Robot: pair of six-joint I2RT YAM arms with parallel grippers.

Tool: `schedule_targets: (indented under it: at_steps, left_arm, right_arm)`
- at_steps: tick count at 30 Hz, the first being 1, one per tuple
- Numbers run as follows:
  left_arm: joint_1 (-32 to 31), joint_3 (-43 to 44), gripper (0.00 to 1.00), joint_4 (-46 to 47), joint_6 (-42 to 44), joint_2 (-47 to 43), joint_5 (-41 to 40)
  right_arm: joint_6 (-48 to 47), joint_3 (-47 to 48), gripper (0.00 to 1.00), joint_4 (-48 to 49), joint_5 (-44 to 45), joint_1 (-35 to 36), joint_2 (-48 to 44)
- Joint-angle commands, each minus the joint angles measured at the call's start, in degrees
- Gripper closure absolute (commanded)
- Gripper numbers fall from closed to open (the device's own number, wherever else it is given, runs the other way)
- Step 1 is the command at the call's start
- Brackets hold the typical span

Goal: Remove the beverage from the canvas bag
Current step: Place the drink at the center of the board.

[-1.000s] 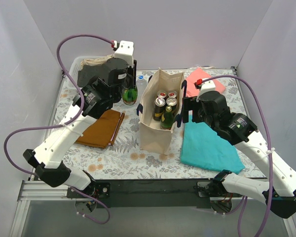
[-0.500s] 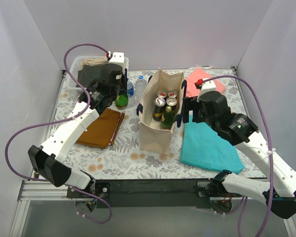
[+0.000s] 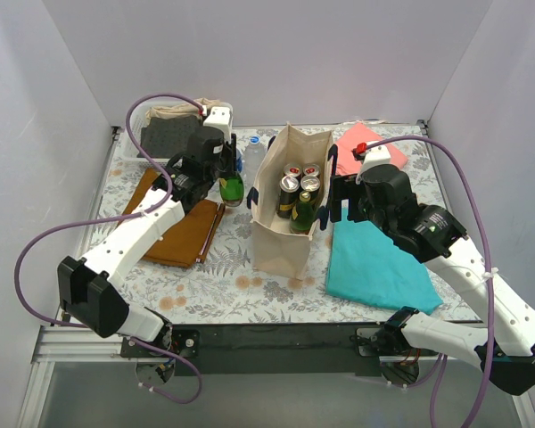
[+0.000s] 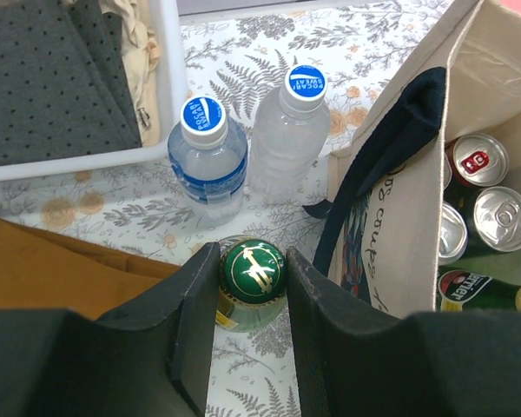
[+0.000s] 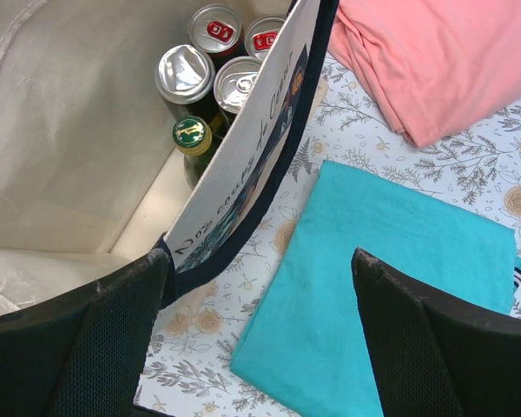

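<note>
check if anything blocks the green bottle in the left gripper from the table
Nothing visible does. The green bottle is over bare table, between the brown cloth and the canvas bag.

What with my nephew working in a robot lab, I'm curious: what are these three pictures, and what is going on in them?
These are two robot arms bolted to a flowered table. The wide picture looks down from above and behind them; the other two come from a camera on each wrist. On the table stands a tall beige canvas bag holding cans and a bottle, beside two clear plastic water bottles, a white plastic basket, a brown cloth, a teal cloth and a pink cloth. The left arm's two fingers are shut on a green glass bottle, outside the bag. The right arm's fingers stand open at the bag's rim, gripping nothing.
</note>
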Motion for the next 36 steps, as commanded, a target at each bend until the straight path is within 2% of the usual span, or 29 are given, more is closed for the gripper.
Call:
schedule_targets:
  at_steps: [1,4,14,36]
  left_arm:
    - [0.4,-0.6,1.00,14.5,0.5,-2.6,2.2]
    - [0.5,-2.9,1.00,18.9,2.1,-1.3,3.7]
    - [0.5,-3.5,1.00,23.2,1.9,4.0,7.3]
    - [0.5,-5.0,1.00,28.2,1.2,9.2,7.5]
  right_arm:
    - [1.0,-0.5,0.09,2.4,-0.2,-0.1,-0.5]
    - [1.1,-0.4,0.09,2.4,-0.3,-0.1,-0.3]
    - [1.3,-0.6,0.09,2.3,-0.3,-0.2,-0.5]
    - [0.9,-0.9,0.09,2.5,-0.3,-0.2,0.4]
